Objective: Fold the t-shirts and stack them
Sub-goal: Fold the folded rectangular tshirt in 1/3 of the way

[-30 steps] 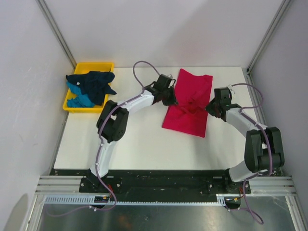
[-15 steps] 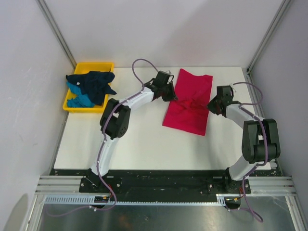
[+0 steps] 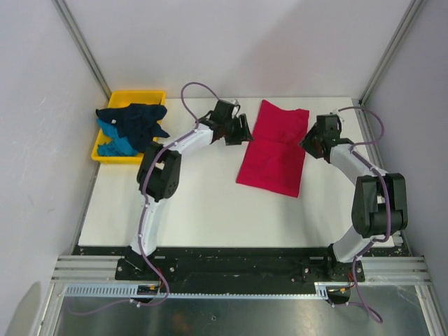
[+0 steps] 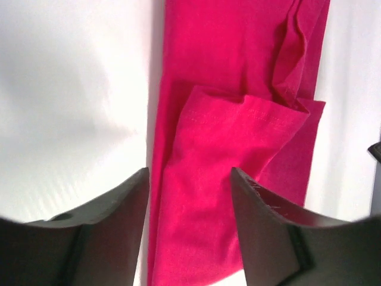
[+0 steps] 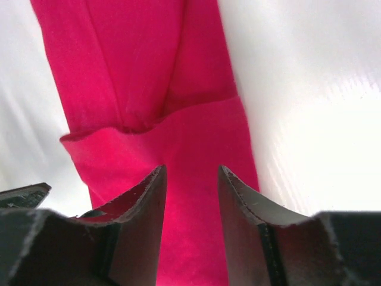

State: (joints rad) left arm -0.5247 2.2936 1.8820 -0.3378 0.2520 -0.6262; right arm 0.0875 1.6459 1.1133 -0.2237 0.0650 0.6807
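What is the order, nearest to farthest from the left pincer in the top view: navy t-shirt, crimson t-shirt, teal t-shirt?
1. crimson t-shirt, just right of the left pincer.
2. navy t-shirt, in the yellow tray, far left.
3. teal t-shirt, beneath it, farthest left.

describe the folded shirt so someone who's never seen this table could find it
On the white table, look right of centre. The crimson-pink t-shirt lies there, folded into a flat strip. The navy t-shirt and teal t-shirt sit crumpled in the yellow tray, far left.
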